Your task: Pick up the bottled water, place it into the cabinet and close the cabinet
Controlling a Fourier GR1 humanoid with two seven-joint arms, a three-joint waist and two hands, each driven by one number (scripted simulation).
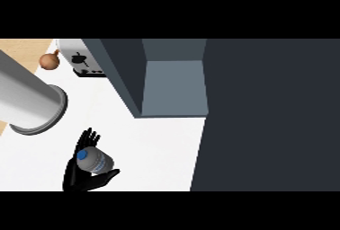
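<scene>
So your left hand [83, 173] is right by the bottled water [93, 161], fingers and thumb open beside the body, blue cap pointing up. It's down at the lower left of the head view, over the white bench [159, 148], well apart from the cabinet [174, 85]. Your right hand doesn't show anywhere, so no idea what it's doing.

Stuff I'd watch for from here:

- The bottle looks upright on the bench, not gripped yet. If you push it into the cabinet tilted, my guess is the base catches the shelf edge or it topples when you let go.
- The open door [266, 112] is that big dark slab on the right. Swing wide on the way in and your forearm could clip it, or nudge it partway closed before the bottle's inside.
- The cabinet's near side wall doesn't sit between the hand and the opening, so a straight-line move probably clears the wall.
- There's a big grey cylinder [30, 101] just up-left of the hand, plus a toaster [83, 58] further back. An elbow drifting left could bump those.
</scene>
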